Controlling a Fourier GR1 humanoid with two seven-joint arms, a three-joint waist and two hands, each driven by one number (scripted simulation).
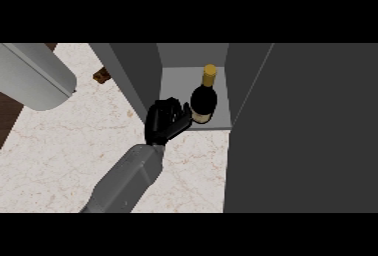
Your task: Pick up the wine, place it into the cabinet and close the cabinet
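Grey and rounded, a large cylinder-like body [37, 75] fills the upper left corner, hanging over the pale marbled tabletop [59, 150], with a strip of dark brown at the far left edge. Just right of it, near the cabinet's left wall, a small brown object [102, 75] lies on the tabletop; I cannot tell what it is. One grey forearm [125, 180] rises from the lower edge toward the cabinet [140, 75], ending in a black hand [165, 121] at the front lip of the cabinet's shelf. Which arm it is I cannot say for sure. Its fingers [168, 106] are curled in toward the palm, holding nothing, the thumb side close against the base of the wine bottle [204, 97]. That bottle, dark with a yellow-gold top, stands upright on the light grey shelf [173, 82] inside the cabinet, near the front edge. To the right, the dark grey cabinet door [303, 130] stands open, taking up the whole right side of the view.
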